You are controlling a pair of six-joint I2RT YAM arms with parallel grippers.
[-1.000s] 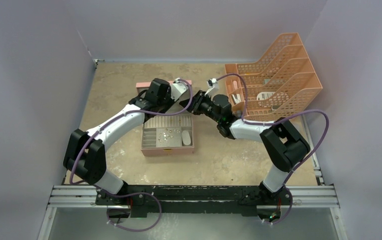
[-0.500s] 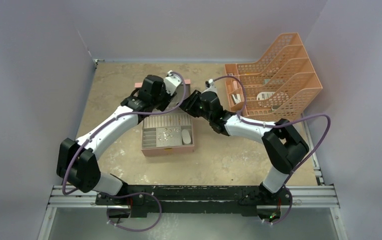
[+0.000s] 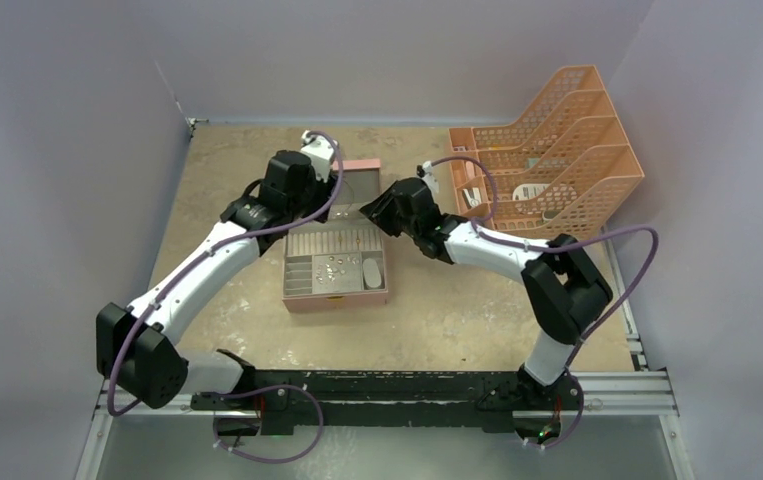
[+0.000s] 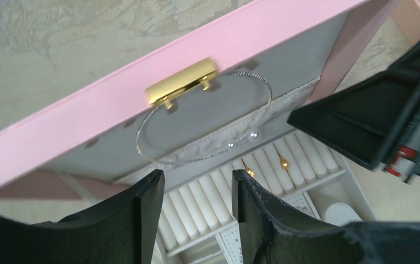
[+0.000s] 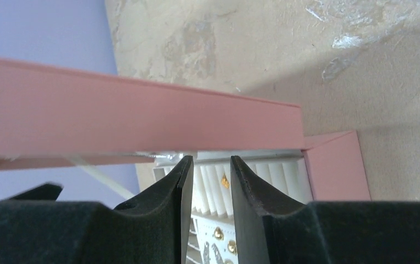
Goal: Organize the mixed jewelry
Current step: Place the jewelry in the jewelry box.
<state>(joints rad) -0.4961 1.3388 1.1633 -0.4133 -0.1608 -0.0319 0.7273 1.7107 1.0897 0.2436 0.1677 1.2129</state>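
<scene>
The pink box [image 3: 335, 297] stands open, its lid [image 3: 362, 180] leaning back. In the left wrist view a thin wire hoop [image 4: 151, 119] with pearl ends hangs on the lid's grey lining below the gold clasp [image 4: 181, 82]. Small gold pieces [image 4: 283, 162] sit in the white ring rolls. More small jewelry [image 3: 335, 268] lies in the tray. My left gripper [image 3: 315, 205] [image 4: 196, 184] is open over the ring rolls at the lid's left, holding nothing. My right gripper [image 3: 375, 208] [image 5: 206, 170] is open at the lid's right end, with a gold piece [image 5: 224, 180] seen past its fingers.
An orange mesh file rack [image 3: 547, 150] with white and blue items stands at the back right. Both arms crowd the box's far side, and the right gripper's black body [image 4: 372, 115] shows close in the left wrist view. Walls enclose the beige tabletop [image 3: 237, 160].
The left gripper has risen, and the right one has sunk a little. The lid's grey inside now shows. Both jaws stand wider than a second ago.
</scene>
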